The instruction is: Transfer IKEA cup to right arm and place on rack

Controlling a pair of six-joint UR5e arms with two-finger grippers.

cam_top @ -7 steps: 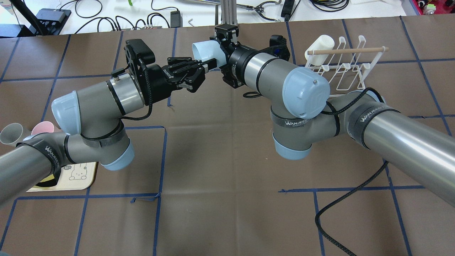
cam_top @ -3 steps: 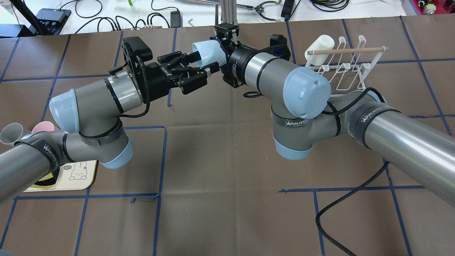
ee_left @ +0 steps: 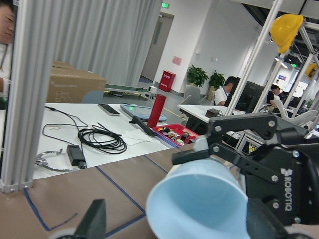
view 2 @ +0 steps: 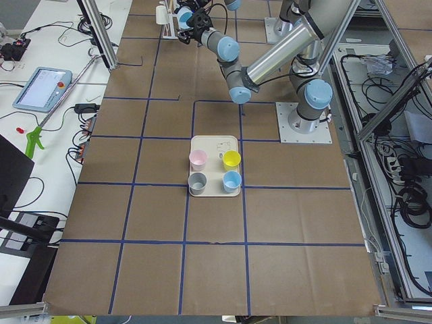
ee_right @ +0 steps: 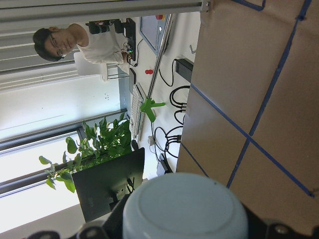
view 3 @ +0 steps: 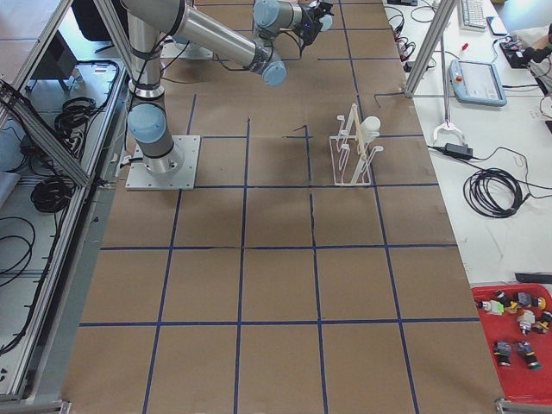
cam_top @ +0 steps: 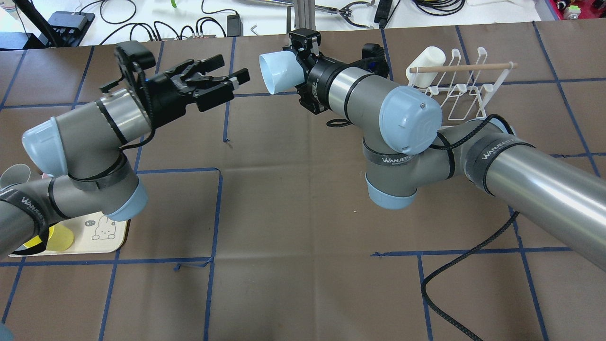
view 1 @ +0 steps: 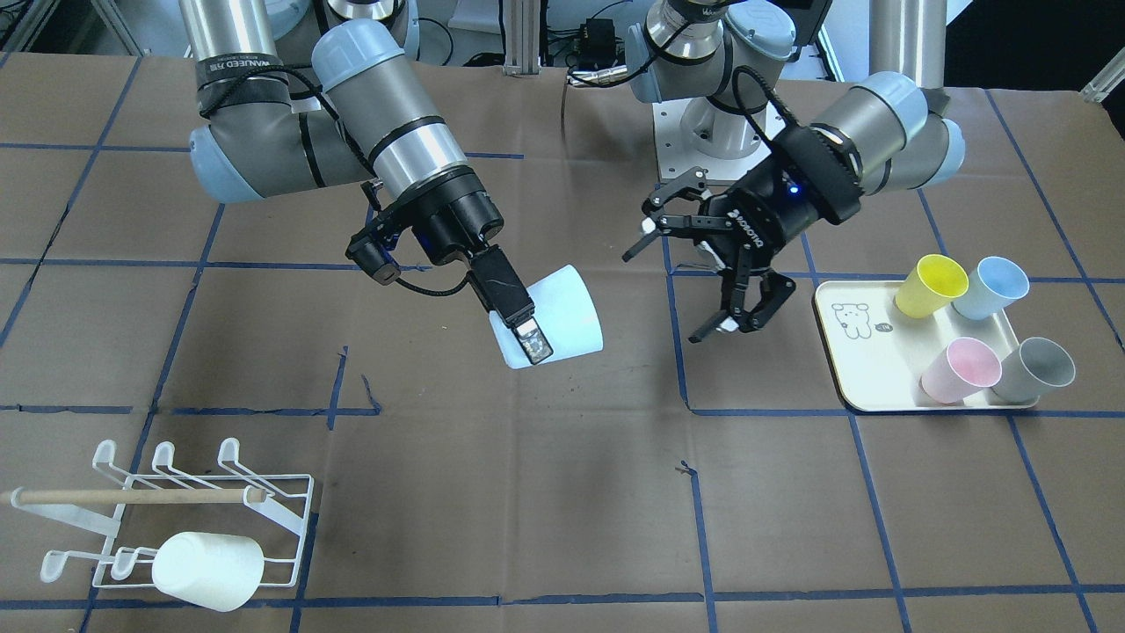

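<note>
The right arm's gripper [cam_top: 297, 65] is shut on a pale blue IKEA cup [cam_top: 279, 72] and holds it on its side above the table, mouth toward the left arm. The cup also shows in the front view [view 1: 558, 321], in the left wrist view [ee_left: 199, 204], and base-on in the right wrist view [ee_right: 184, 209]. My left gripper [cam_top: 226, 81] is open and empty, a short gap left of the cup's mouth; it is wide open in the front view [view 1: 670, 283]. The white wire rack [cam_top: 457, 92] with a wooden handle stands behind the right arm.
A white cup [cam_top: 426, 60] hangs on the rack's far-left prong. A cream tray [view 1: 866, 374] under the left arm holds yellow [view 1: 930, 286], blue [view 1: 989, 288], pink [view 1: 960, 369] and grey [view 1: 1037, 369] cups. A black cable [cam_top: 454, 274] hangs from the right arm above the table.
My left gripper has opened off the cup's rim and drawn back to the left. The cup stays in the right gripper, which has barely moved.
</note>
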